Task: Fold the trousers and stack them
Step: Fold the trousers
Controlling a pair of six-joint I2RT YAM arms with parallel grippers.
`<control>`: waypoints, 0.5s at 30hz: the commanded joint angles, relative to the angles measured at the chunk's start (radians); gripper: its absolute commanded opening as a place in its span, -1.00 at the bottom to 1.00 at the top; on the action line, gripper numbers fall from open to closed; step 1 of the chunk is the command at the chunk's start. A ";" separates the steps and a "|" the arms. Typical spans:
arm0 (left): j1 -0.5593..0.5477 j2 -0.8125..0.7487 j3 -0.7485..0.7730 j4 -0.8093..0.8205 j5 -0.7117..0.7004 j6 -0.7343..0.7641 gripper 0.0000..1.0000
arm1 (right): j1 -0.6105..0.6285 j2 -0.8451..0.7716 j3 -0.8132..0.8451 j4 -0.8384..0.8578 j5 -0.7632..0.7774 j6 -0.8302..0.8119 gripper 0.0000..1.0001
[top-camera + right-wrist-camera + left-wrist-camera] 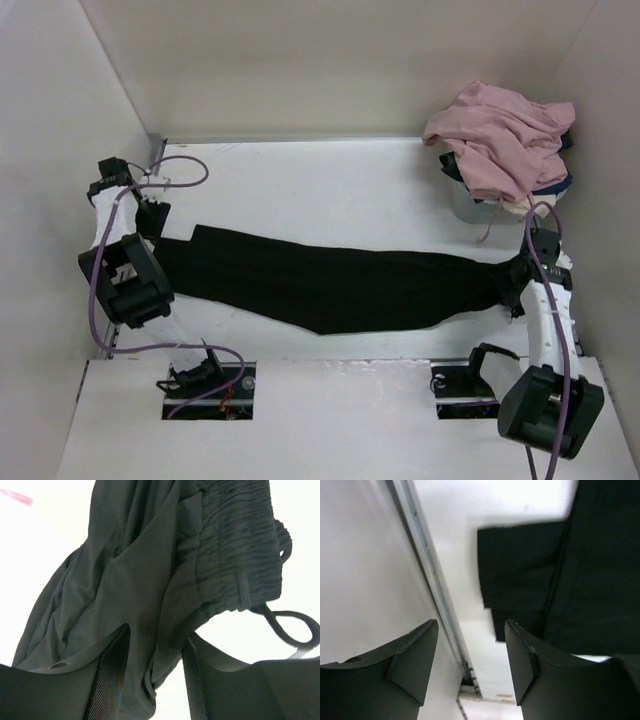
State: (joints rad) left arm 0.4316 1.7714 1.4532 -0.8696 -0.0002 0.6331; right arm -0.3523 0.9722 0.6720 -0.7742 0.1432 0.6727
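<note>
One pair of trousers [320, 285], judged soft, light and limp, is being borne on the bench [330, 190], left tool [471, 627] being held parted, empty, beside the hems [520, 580], right tool [157, 632] parted about the waistband [235, 545], both ends being recommended as holds.

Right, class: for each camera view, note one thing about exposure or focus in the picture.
Top external: evenly lit, sharp, trousers nearly featureless black. Left wrist: close fingers sharp, table washed out. Right wrist: waistband crisp, background blown white.
</note>
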 commanded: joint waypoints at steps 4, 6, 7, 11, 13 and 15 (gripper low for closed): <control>0.052 -0.072 -0.114 -0.057 -0.037 0.126 0.09 | 0.065 -0.061 0.069 -0.088 0.061 -0.012 -0.01; 0.039 -0.060 -0.155 -0.065 -0.031 0.140 0.07 | 0.078 -0.061 0.080 -0.094 0.079 -0.021 -0.01; 0.031 -0.050 -0.172 -0.057 -0.029 0.146 0.06 | 0.086 -0.061 0.086 -0.094 0.085 -0.028 -0.01; 0.028 0.017 -0.180 -0.002 -0.029 0.149 -0.01 | 0.130 -0.061 0.116 -0.100 0.113 -0.056 0.01; 0.022 0.046 -0.159 0.006 -0.017 0.142 -0.01 | 0.149 -0.059 0.123 -0.100 0.124 -0.062 0.02; 0.011 0.063 -0.131 0.003 0.003 0.129 -0.01 | 0.163 -0.063 0.120 -0.100 0.128 -0.062 0.02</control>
State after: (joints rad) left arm 0.4503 1.8206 1.2774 -0.8845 -0.0338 0.7532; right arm -0.2092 0.9222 0.7498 -0.8639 0.2302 0.6323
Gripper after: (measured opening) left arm 0.497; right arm 0.510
